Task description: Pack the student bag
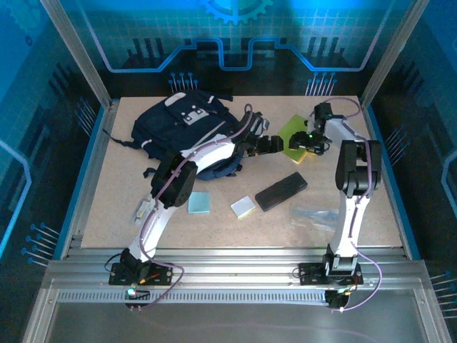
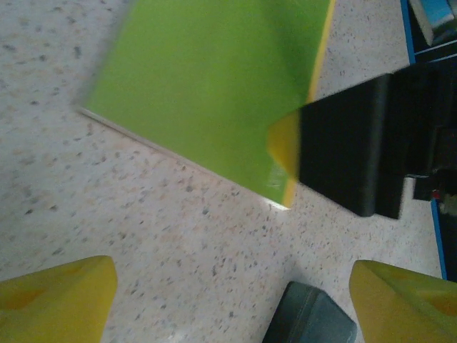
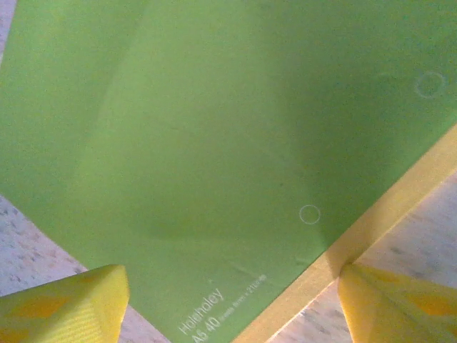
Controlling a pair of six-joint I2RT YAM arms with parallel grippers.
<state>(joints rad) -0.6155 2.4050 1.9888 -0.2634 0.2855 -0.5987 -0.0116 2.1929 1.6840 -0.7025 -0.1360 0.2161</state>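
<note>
Lying slumped at the far left of the table (image 1: pixel 357 221), the student bag (image 1: pixel 182 123) looks soft, bulky and floppy. Best taken by a strap or the zip edge, I judge, not by loose cloth. Fingers of the left gripper (image 1: pixel 276 145) are spread and empty beside the green notebook (image 1: pixel 294 131); the right gripper (image 1: pixel 313 141) is spread above it. The right wrist view reads the cover print "A5 40", illegible from above; the top view gives the bag's lie.

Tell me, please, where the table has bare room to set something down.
Bare: the near strip of table in front of the blue pad, sticky-note pad and black pencil case; also the right edge beyond the right arm. Crowded: between the student bag and green notebook, where the left tool and right tool meet.
</note>
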